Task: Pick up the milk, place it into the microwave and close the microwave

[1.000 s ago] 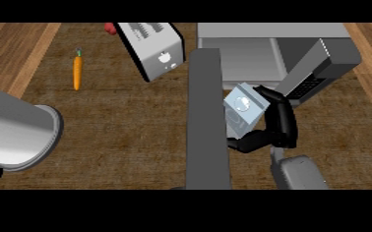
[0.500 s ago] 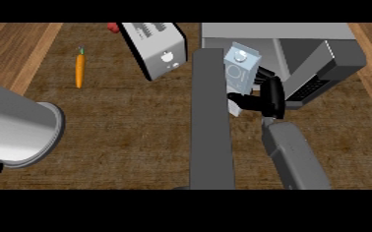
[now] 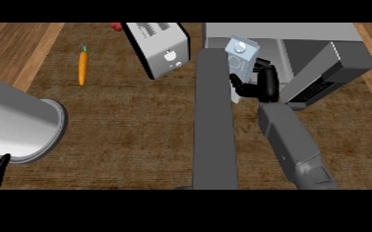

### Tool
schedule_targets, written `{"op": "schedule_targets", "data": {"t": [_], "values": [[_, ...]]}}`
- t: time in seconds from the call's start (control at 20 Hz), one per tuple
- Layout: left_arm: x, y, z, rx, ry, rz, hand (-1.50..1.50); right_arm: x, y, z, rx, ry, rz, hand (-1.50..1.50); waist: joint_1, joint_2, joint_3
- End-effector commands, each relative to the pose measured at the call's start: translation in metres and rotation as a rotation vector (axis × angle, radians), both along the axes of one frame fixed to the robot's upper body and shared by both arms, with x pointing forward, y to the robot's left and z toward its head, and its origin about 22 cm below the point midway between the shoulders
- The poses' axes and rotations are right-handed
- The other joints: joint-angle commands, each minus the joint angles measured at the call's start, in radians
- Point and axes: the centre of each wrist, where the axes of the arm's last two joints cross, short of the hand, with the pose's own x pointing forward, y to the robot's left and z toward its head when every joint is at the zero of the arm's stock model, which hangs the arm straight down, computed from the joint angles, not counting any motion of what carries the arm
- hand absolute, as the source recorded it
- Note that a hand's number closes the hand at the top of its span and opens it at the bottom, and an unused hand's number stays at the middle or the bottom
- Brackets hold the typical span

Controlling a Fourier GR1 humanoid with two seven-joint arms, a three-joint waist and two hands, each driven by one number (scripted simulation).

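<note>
The milk (image 3: 242, 55) is a small white and blue carton, tilted, at the front of the open microwave (image 3: 305, 34) at the upper right. My right hand (image 3: 263, 84) is shut on the carton's lower part from the near side, and its grey forearm runs down to the lower right. The microwave's door (image 3: 215, 128) stands open as a long grey slab just left of the hand and carton. At the left edge stands a big grey cylinder. Of the left hand (image 3: 3, 165) only a dark sliver shows.
A white toaster (image 3: 161, 49) stands left of the door at the back. An orange carrot (image 3: 83, 69) lies on the wooden counter further left. A small red thing (image 3: 116, 26) peeks out behind the toaster. The microwave's dark control panel (image 3: 323, 78) is right of my hand.
My right hand has carried the milk away from me, from beside the door's middle up to the microwave's opening. The forearm has stretched out after it. Nothing else moved.
</note>
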Motion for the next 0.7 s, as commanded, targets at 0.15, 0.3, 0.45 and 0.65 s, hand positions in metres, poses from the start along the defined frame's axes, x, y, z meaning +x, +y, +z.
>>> {"op": "schedule_targets", "data": {"t": [0.15, 0.3, 0.45, 0.65], "values": [[0.016, 0.012, 0.005, 0.000, 0.003, -0.013, -1.50, 0.021, 0.029, 0.016, -0.097, -0.063, -0.054, 1.50, 0.023, 0.011, -0.001], [0.011, 0.007, -0.009, -0.007, -0.004, -0.012, -1.50, 0.021, 0.003, 0.012, -0.183, -0.077, -0.083, 1.50, 0.031, 0.014, -0.001], [0.018, 0.010, -0.004, -0.007, -0.008, -0.010, -1.50, 0.032, -0.003, 0.029, -0.346, -0.116, -0.131, 1.50, 0.036, 0.016, -0.002], [0.013, 0.015, -0.006, -0.001, -0.001, -0.031, -1.50, 0.031, 0.023, 0.026, -0.470, -0.163, -0.198, 1.50, 0.051, 0.018, -0.001]]}}
